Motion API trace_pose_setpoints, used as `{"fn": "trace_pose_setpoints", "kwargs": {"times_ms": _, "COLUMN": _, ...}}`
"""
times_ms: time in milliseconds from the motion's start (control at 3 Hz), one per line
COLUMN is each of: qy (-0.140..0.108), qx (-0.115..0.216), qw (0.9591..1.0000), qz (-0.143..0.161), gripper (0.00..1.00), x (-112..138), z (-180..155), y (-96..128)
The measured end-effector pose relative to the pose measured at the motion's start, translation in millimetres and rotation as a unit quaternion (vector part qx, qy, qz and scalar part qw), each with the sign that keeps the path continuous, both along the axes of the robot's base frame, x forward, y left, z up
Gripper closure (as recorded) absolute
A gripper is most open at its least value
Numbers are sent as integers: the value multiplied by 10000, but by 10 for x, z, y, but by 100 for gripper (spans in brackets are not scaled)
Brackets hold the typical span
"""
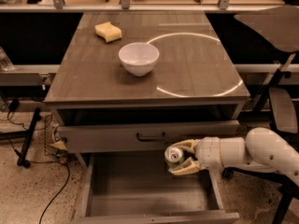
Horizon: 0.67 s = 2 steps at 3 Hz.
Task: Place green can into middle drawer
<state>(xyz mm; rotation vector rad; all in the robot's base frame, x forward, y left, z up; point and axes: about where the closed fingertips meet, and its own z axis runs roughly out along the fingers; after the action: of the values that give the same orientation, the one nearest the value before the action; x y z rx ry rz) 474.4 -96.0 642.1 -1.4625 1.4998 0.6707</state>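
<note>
Pincer [172, 159]: squeezing the green can [174, 154] so it won't drop.
Green can: held up over the middle drawer [135, 190], on its right side.
Middle drawer: pulled out below the desk [93, 78], ready for the can.

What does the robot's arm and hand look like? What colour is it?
The arm is white and smooth, made of fat rounded tube parts. The hand, over the right side of the open drawer, has two pale yellowish fingers. No cables or markings show.
</note>
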Motion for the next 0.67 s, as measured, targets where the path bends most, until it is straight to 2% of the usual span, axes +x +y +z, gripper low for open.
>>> {"fn": "trace_pose_setpoints", "kwargs": {"times_ms": 333, "qy": 67, "qx": -4, "qw": 9999, "qz": 84, "gripper": 100, "x": 33, "z": -567, "y": -75}}
{"fn": "trace_pose_setpoints", "kwargs": {"times_ms": 667, "qy": 210, "qx": 125, "qw": 9997, "qz": 62, "gripper": 100, "x": 39, "z": -1061, "y": -67}}
